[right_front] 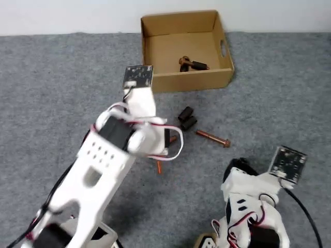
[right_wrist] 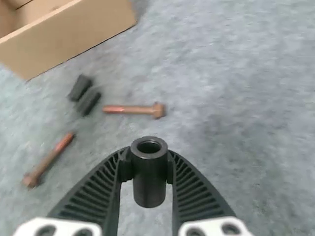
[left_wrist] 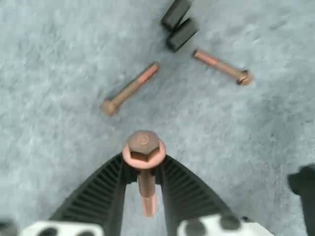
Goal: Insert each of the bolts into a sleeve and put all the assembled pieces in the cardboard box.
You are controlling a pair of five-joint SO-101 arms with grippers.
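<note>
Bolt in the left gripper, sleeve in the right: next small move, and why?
The left gripper is shut on a bolt, the right gripper on a sleeve, bore open, arms apart. Probably next: bring them together, shank lined up with the bore.

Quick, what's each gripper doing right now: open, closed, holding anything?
Left gripper: closed, holding a bolt between its jaws.
Right gripper: closed, holding a sleeve between its jaws.

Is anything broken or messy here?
Nothing looks broken or spilled. Two bolts and two sleeves lie loose on the carpet, and two assembled pieces sit in the cardboard box.
</note>
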